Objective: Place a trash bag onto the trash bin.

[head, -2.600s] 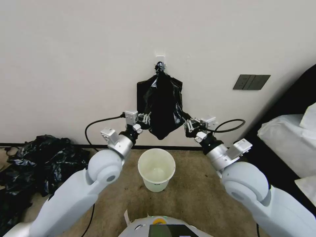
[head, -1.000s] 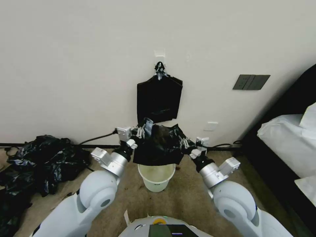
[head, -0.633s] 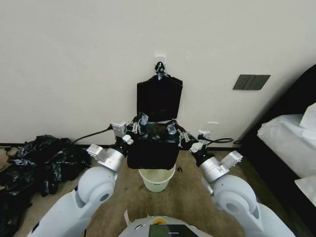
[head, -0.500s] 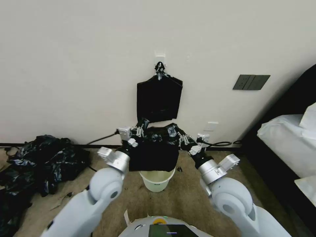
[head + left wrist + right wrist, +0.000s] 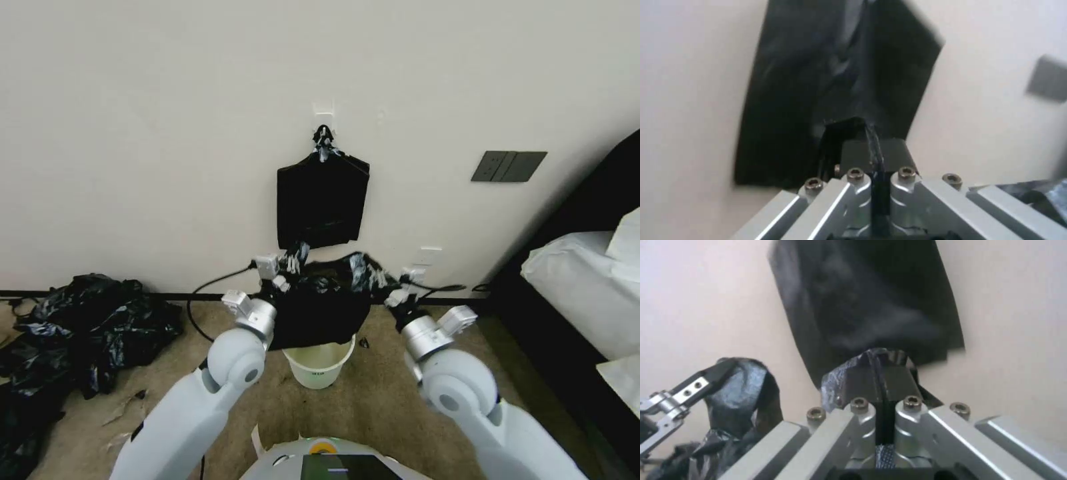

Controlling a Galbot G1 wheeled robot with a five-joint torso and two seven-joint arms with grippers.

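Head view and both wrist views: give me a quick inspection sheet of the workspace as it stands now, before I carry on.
Surface: tan carpet floor, small scraps lying on it.
Job's things: trash bag stretched between both grippers, hanging over the trash bin and hiding most of its mouth; not yet seated on the rim.
Clutter: mound of black bags on the floor to the left; flat black bundle hanging from a wall hook.
Grippers: left gripper and right gripper each pinch a top edge of the bag, jaws shut.
Cables: black cable looping from the left wrist.
Surroundings: cream wall, dark switch plate, white bedding at right.
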